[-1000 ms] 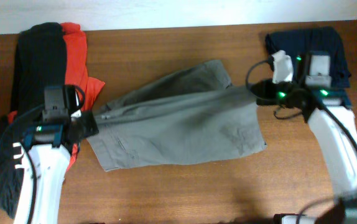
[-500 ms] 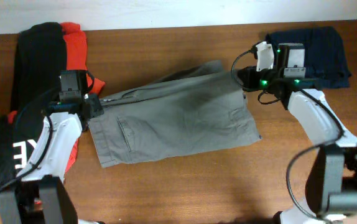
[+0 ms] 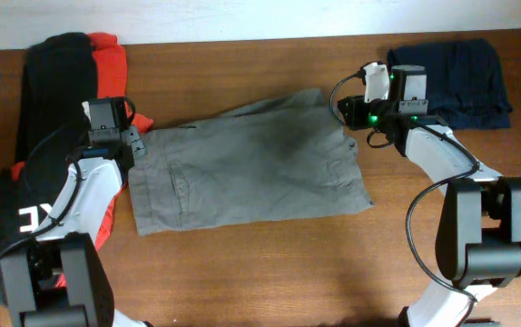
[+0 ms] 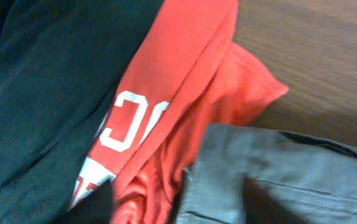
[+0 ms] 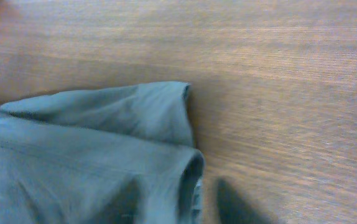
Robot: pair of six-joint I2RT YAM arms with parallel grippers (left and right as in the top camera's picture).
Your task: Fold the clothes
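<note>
Shorts: mid-bench, squared flatter since a second ago; first fold appears laid. Left gripper at left edge, right gripper at far-right corner; neither grips, both opening.

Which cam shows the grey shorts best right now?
Overhead: the whole shorts lie flat on the table. Left wrist catches only a corner beside the red shirt; right wrist only one edge.

only partly readable: white outline letters, maybe "CC", on the red shirt just beside the left gripper
</note>
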